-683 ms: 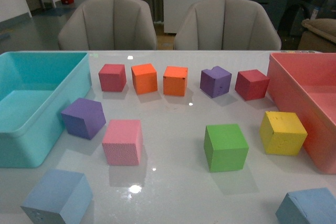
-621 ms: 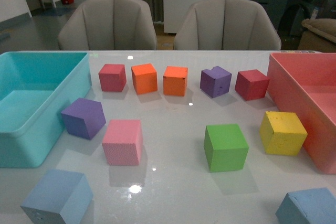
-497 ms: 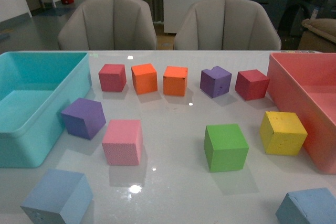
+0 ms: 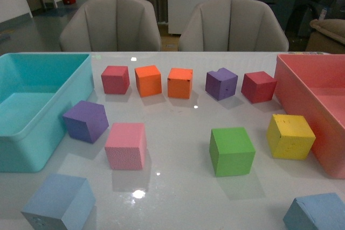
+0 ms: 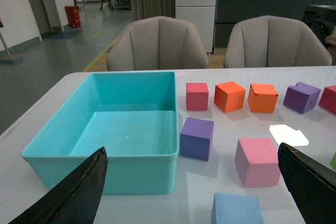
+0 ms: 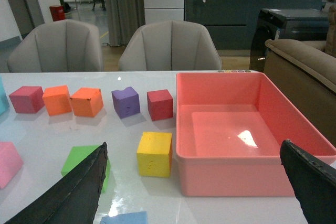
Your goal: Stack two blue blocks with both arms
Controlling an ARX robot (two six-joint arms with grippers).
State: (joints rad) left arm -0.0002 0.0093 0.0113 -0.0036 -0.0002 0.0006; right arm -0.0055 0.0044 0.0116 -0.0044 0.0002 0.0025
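Left blue block (image 4: 58, 203), right blue block (image 4: 318, 213): well apart.

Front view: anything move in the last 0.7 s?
No visible change. The left blue block and the right blue block sit apart at the near corners of the table, unstacked, exactly where they were. No arm shows in the front view. The other cubes, the teal bin and the pink bin also stayed put.
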